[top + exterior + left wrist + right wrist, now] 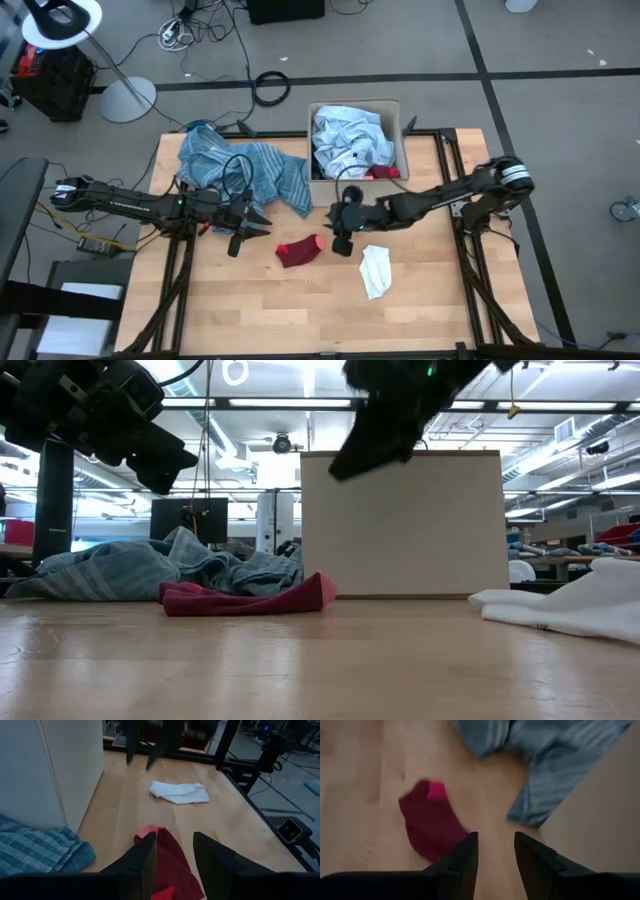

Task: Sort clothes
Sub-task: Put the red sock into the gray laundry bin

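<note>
1. No legible writing, brand or label on any item in view.
2. Left pincer (236, 238) reaching in from the left edge of the surface (430, 310), arm stretched low and nearly level; fingers (145, 862) parted, nothing between them, held well above the surface, to the left of the red piece (299, 251).
3. Right pincer (342, 240) reaching in from the right, arm angled across toward the centre, wrist bent downward in front of the cardboard box (398, 108); fingers (465, 857) parted, holding nothing, poised over bare wood beside the red piece.
4. Red piece flat on the wood between the two pincers; brighter pink patch at one end in the right wrist view.
5. White piece (375, 270) lying crumpled near the right pincer, apart from the red one.
6. Blue striped cloth (245, 170) heaped at the far left of the surface, next to the box.
7. Box at the far edge, filled with pale blue-white fabric (345, 140); a small red bit (384, 172) on its near side.
8. Light wooden plank surface on a black frame; grey floor around with cables, a lamp stand (125, 95); low view showing ceiling lights and monitors behind.
</note>
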Available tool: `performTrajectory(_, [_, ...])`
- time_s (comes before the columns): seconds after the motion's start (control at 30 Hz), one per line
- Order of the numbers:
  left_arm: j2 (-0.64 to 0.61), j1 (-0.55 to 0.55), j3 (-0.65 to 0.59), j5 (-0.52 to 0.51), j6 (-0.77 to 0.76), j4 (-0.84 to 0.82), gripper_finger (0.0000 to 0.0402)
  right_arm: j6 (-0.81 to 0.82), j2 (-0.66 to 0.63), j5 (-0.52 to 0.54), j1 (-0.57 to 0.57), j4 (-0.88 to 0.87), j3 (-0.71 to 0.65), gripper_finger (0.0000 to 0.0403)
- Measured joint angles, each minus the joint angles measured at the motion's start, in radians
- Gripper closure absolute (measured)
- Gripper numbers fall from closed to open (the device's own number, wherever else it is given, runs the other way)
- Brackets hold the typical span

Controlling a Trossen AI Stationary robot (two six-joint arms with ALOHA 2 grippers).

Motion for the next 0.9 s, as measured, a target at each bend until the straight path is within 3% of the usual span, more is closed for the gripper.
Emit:
performTrajectory(0.37, [0.0,0.0,0.0,0.0,-0.001,0.001,0.0266,0.041,0.238,-0.094,0.007,0.15,0.0,0.0278])
performTrajectory(0.63, [0.0,0.0,0.0,0.0,-0.005,-0.001,0.0266,0.039,0.335,-0.117,0.005,0.249,0.0,0.0289])
performTrajectory(0.77, [0.0,0.0,0.0,0.0,-0.005,0.0,0.0266,0.04,0.352,-0.12,0.004,0.247,0.0,0.0311])
performTrajectory(0.9, [0.0,0.0,0.0,0.0,-0.005,0.0,0.0266,0.039,0.365,-0.121,0.004,0.245,0.0,0.0366])
